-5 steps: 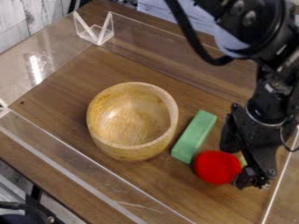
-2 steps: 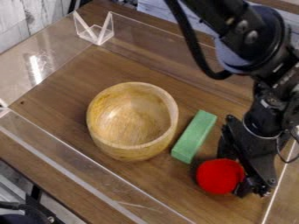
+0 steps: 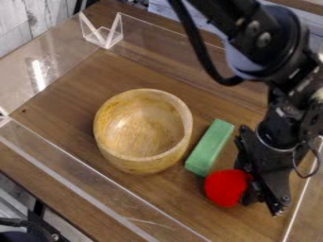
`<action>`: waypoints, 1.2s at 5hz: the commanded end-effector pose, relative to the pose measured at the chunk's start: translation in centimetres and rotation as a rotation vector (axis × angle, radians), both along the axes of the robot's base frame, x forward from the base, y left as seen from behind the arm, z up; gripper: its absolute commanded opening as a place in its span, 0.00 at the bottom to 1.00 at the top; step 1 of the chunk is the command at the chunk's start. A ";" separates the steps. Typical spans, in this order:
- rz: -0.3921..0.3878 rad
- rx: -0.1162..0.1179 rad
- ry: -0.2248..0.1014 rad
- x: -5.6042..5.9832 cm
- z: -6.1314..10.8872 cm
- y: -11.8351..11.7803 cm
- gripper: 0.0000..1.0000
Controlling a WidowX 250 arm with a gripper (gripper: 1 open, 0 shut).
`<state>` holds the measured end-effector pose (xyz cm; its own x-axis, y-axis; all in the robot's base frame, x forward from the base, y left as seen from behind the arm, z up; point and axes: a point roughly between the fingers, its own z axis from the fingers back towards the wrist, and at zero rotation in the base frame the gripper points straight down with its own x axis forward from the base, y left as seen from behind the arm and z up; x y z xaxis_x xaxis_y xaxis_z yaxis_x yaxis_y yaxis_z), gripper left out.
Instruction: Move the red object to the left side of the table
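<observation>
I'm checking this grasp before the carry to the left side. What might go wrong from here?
The gripper has shut on the red object, but the object is round, so it might slip out. The green block and wooden bowl lie on its leftward path; a low carry may knock them.

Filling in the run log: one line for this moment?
phase: grasp | end effector: shut on red object | object: on table, right of green block | move left: pending
</observation>
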<state>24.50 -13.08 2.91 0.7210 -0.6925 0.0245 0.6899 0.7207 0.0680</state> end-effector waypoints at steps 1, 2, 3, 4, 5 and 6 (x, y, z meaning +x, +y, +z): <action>-0.077 0.001 -0.061 0.3 3.8 -0.3 0.00; -0.087 0.033 -0.088 0.2 7.1 0.4 0.00; -0.090 0.047 -0.128 0.5 10.7 2.4 0.00; -0.041 0.035 -0.153 0.8 12.9 6.0 0.00; 0.055 0.032 -0.183 0.8 14.0 10.0 0.00; 0.205 0.061 -0.190 0.9 14.0 14.8 0.00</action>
